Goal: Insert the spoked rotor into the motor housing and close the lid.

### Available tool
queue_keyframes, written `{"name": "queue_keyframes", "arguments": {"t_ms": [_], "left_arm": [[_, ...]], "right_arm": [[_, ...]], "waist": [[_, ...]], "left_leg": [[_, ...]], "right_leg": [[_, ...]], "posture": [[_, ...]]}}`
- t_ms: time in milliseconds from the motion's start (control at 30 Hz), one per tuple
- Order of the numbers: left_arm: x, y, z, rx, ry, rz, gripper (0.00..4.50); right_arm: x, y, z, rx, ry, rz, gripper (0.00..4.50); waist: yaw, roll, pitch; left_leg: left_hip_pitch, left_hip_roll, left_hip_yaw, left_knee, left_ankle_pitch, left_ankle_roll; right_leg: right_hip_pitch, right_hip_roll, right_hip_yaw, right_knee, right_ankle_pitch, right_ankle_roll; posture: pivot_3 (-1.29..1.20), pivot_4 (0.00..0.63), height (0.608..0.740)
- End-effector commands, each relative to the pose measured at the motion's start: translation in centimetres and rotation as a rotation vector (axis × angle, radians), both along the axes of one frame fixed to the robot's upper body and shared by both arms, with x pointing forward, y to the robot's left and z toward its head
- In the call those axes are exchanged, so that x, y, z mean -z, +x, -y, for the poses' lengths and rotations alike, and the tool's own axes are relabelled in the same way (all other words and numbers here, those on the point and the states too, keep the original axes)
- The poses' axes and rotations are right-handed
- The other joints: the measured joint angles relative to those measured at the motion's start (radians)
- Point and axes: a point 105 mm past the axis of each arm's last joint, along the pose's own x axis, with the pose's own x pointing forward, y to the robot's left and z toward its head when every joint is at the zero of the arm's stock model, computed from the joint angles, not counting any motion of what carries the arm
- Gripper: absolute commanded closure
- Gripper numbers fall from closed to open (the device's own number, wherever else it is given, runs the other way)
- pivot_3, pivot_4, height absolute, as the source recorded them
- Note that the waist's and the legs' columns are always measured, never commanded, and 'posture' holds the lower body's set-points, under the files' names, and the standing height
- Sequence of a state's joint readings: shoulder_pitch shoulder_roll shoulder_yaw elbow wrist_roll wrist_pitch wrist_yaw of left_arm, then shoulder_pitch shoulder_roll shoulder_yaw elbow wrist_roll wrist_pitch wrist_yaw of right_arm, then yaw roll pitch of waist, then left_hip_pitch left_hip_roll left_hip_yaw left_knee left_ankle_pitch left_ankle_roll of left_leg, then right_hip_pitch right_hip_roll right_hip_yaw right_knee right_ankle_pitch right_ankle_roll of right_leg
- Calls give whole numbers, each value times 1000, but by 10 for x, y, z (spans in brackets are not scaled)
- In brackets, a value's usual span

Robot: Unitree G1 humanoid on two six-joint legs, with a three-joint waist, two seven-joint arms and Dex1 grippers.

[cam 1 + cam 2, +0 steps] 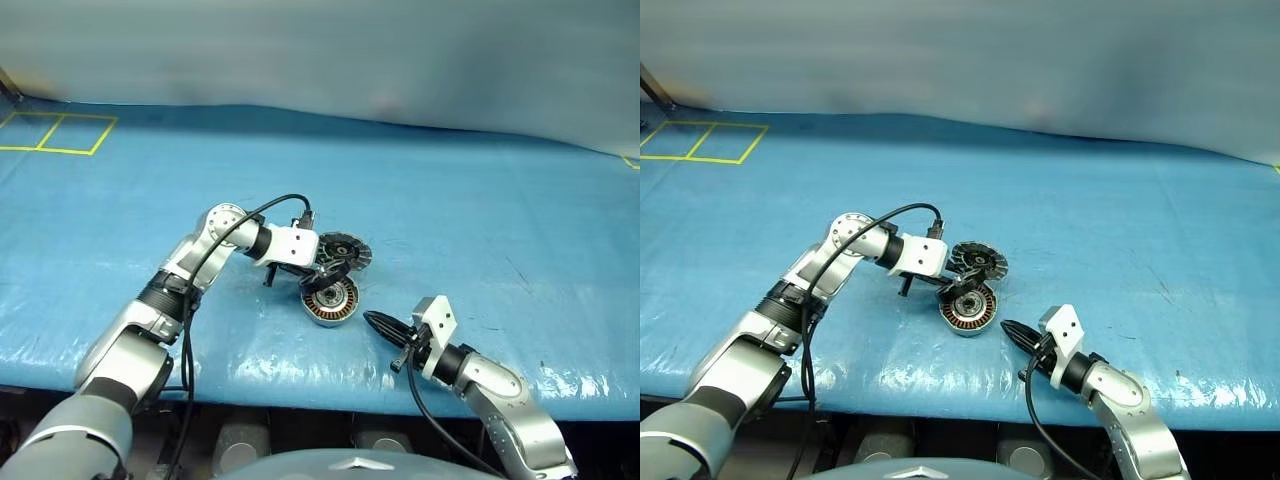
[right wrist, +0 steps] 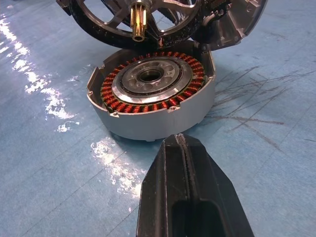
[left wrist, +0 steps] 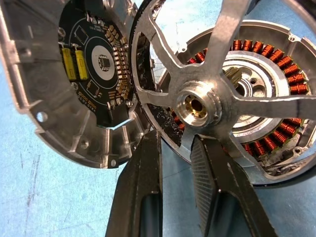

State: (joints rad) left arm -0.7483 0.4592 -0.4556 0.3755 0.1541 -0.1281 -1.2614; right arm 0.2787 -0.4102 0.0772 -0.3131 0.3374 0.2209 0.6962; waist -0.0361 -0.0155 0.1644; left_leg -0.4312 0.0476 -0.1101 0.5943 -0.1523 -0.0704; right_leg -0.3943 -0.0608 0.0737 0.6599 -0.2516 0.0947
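Item one, the motor housing: we list it resting on the blue-covered desk, open side up. Inside it we count a full ring of copper-orange windings around a silver centre plate with a dark bore; the cup is otherwise unfilled.

Item two, the lid: we note it swung open and tilted up at the housing's far edge, its inner face carrying a dark round circuit board with yellow parts.

Item three, the spoked rotor: we record it tilted just above the housing's mouth, brass shaft pointing down, not seated. The left gripper has its jaws narrowly parted astride the rotor's rim; a firm grip we cannot confirm.

Item four, the right gripper: jaws pressed together on nothing, near the housing, apart from it.
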Motion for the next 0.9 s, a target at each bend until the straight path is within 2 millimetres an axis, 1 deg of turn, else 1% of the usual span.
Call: {"name": "queue_keyframes", "arguments": {"t_ms": [33,300,533,700,767,900], "left_arm": [[-12,4,5,17,-17,55,2781],[-15,6,5,13,-33,77,2781],[-24,5,-1,-3,-68,86,2781],[-30,-1,-8,-41,-141,56,2781],[-28,-5,-16,-74,-163,39,2781],[-22,-10,-26,-143,-205,7,2781]], "right_arm": [[-9,1,-2,-6,11,38,4500],[-9,3,-2,-5,9,42,4500],[-12,5,-1,-4,9,52,4500],[-23,6,-1,7,43,82,4500],[-32,7,-4,-5,66,105,4500],[-43,10,-11,-29,78,135,4500]], "waist": [[0,0,0],[0,0,0],[-1,0,0],[0,0,0],[-3,0,0],[-2,1,0]], "left_leg": [[0,0,0,0,0,0],[0,0,0,0,0,0],[0,0,0,0,0,0],[0,0,0,0,0,0],[1,0,0,0,0,0],[1,0,-1,0,0,0]], "right_leg": [[0,0,0,0,0,0],[0,0,0,0,0,0],[0,0,0,0,0,0],[0,0,0,0,0,0],[0,0,0,0,0,0],[1,0,0,1,0,0]], "posture": [[0,150,740],[0,150,740],[0,150,740],[0,150,740],[0,150,740],[0,150,740]]}}
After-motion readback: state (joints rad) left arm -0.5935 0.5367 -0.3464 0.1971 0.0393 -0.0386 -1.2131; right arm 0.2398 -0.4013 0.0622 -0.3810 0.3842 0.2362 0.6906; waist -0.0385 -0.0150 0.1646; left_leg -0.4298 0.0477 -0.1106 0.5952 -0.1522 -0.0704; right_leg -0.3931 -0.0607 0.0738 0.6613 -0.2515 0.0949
